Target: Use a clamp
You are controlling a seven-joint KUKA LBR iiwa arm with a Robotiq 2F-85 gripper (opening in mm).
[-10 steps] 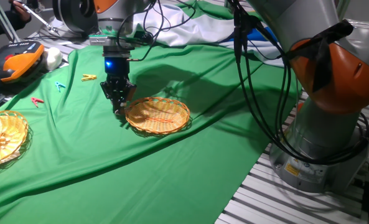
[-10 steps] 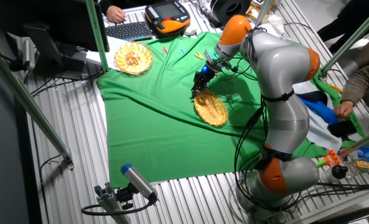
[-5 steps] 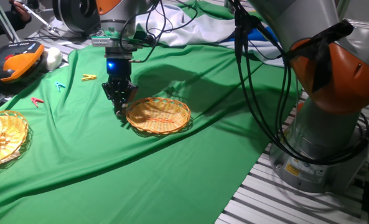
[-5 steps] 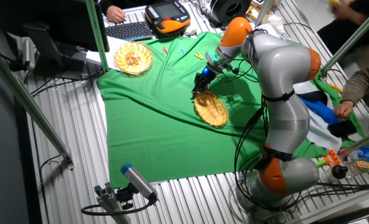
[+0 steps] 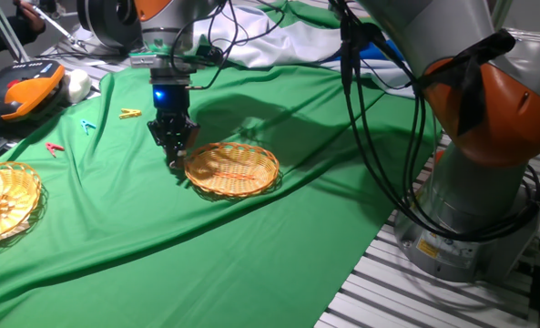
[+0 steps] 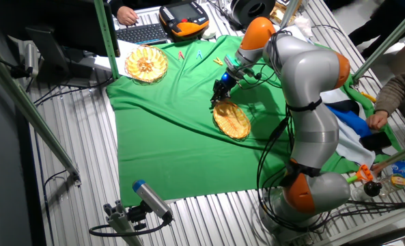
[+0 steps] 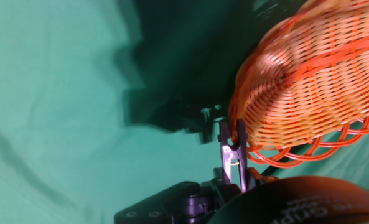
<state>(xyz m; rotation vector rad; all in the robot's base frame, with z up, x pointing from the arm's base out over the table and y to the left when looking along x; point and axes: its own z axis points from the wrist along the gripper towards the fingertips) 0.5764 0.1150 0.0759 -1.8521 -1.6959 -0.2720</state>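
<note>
Clamp meets basket rim
The hand [image 5: 176, 157] grips the clamp [image 7: 232, 157], holding it against the wicker basket [image 5: 233, 168] edge, seemingly to clip on.

The wicker basket [image 5: 231, 169] crowds the end effector [image 5: 175, 164]; open green cloth [image 5: 115, 228] opposite.
</note>
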